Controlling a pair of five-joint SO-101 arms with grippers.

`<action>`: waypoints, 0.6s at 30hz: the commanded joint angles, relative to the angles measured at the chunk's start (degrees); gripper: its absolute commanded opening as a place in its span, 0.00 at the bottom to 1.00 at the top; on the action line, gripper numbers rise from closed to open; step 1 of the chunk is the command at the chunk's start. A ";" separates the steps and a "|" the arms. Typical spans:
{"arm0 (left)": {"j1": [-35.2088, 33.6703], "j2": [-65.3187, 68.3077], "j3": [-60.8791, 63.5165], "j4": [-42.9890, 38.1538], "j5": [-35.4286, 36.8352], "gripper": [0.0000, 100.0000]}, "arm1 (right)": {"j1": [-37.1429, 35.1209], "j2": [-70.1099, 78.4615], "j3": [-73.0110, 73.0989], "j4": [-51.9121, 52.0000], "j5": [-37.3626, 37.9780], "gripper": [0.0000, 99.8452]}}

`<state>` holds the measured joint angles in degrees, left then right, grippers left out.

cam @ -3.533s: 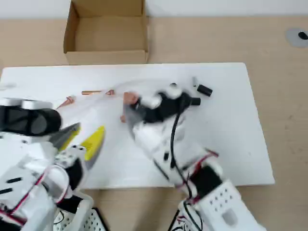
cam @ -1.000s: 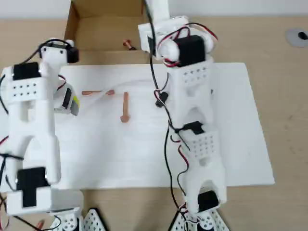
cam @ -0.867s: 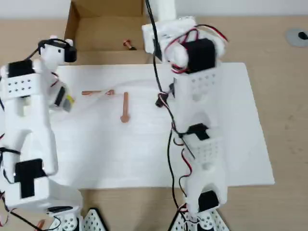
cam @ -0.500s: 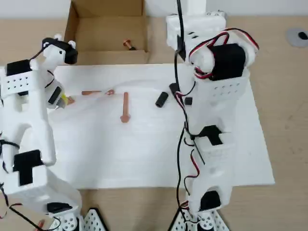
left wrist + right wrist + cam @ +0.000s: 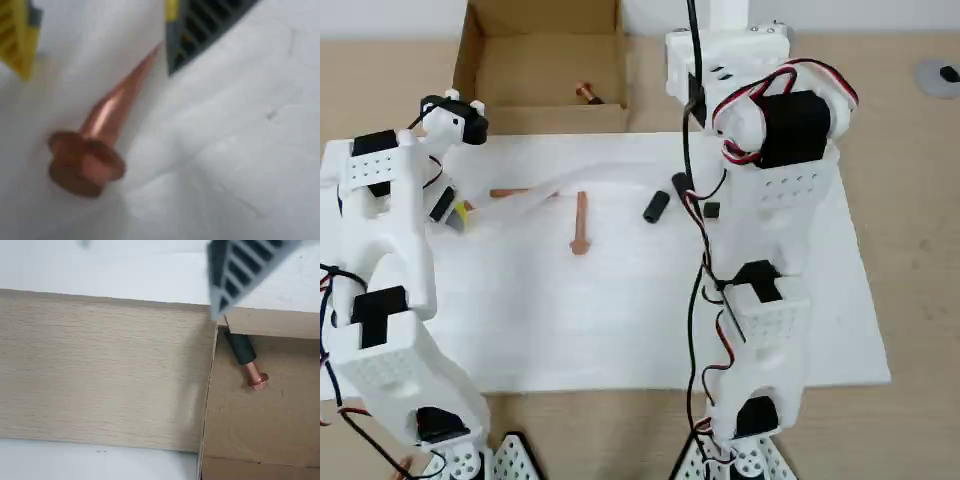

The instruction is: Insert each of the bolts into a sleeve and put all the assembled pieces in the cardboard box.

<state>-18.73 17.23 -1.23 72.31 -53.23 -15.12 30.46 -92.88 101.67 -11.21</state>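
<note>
Slippage can be expected if the left gripper [image 5: 97, 67], held wide open and empty, is closed on only the tapered tip of the bolt [image 5: 102, 127], upper centre.

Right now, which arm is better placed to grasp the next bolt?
Left: its open hand sits over a loose bolt on the white sheet; the right arm is up by the cardboard box.

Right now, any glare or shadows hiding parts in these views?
High view: even light on the white sheet, no glare, no hard shadows. Left wrist view: a highlight runs along the bolt, soft shadow beneath it. Right wrist view: the table darkens beside the cardboard box wall; the assembled piece inside is well lit.
</note>
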 commanded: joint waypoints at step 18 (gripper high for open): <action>-0.18 -4.44 -11.08 8.00 -5.71 0.19 | 1.01 -3.21 -2.15 0.70 0.62 0.41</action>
<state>-18.73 13.36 -11.78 82.07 -57.36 -15.12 30.46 -92.88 101.67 -11.21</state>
